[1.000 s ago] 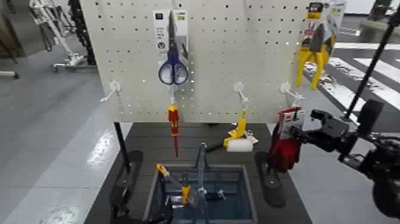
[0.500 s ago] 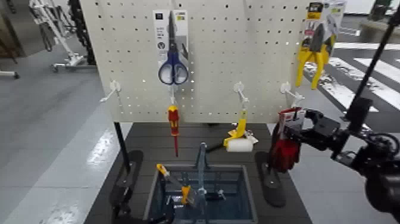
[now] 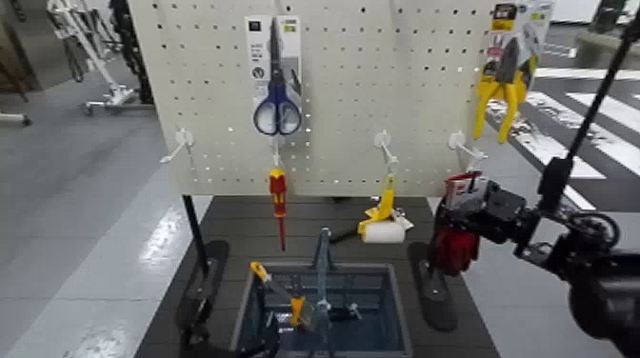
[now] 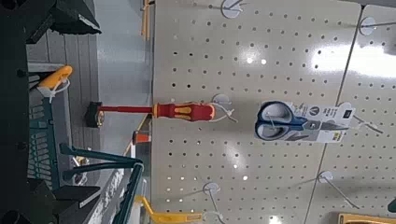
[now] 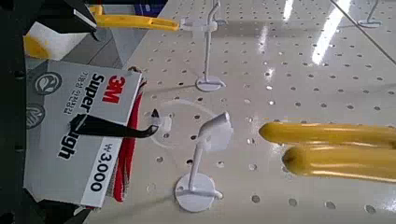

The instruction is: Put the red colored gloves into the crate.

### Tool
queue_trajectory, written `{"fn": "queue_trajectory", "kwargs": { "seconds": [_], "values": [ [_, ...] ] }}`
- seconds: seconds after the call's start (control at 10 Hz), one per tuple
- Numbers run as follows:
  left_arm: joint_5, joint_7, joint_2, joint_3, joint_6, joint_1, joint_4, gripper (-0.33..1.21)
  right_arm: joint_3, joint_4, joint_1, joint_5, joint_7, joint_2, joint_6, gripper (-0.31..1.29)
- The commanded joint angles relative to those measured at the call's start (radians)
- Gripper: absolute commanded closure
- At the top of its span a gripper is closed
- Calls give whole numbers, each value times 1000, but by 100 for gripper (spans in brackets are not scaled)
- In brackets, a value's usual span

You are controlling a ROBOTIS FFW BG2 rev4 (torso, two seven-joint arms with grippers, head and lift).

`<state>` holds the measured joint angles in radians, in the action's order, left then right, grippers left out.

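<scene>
While the right pincer (image 3: 452, 219) comes in across the red gloves (image 3: 457, 249) at the right of the head view, its jaws stand wide open, the flat, glossy card (image 5: 79, 131) between them in the wrist view; whether they touch it, I can't quite tell. Soft, crumpled fabric hangs below, just by the lower right corner of the smooth, perforated board (image 3: 324, 95).

Down at bottom centre sits the crate (image 3: 403, 314), hard grey-blue plastic with a pale rim and upright handle, a yellow-handled tool (image 3: 276, 283) slanting inside. The gloves are outside it, right of its rim, with open room between. Left pincer (image 4: 93, 110) waits at bottom left, open and holding nothing, near the crate's edge.

Mid-frame, the slim red-and-yellow screwdriver (image 3: 277, 195) and the fuzzy white roller (image 3: 384, 232) hang above the rim; blue-looped scissors (image 3: 276, 109) hang upper left, yellow-gripped pliers (image 3: 502, 95) upper right.
</scene>
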<state>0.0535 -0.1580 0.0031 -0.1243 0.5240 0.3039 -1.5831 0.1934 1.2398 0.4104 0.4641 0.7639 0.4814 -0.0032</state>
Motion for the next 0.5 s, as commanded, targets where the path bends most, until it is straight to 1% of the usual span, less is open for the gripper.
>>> {"fn": "queue_trajectory", "kwargs": {
  "seconds": [0.1, 0.3, 0.4, 0.5],
  "values": [
    [2, 0, -107, 0, 1, 0, 0, 9, 21, 0, 8, 5, 6, -1, -3, 5],
    [3, 0, -107, 0, 1, 0, 0, 9, 26, 0, 13, 8, 14, -3, -3, 11],
    [3, 0, -107, 0, 1, 1, 0, 9, 26, 1, 13, 10, 14, -3, -1, 25],
    [3, 0, -107, 0, -1, 1, 0, 9, 23, 3, 13, 10, 11, -3, 5, 62]
  ]
}}
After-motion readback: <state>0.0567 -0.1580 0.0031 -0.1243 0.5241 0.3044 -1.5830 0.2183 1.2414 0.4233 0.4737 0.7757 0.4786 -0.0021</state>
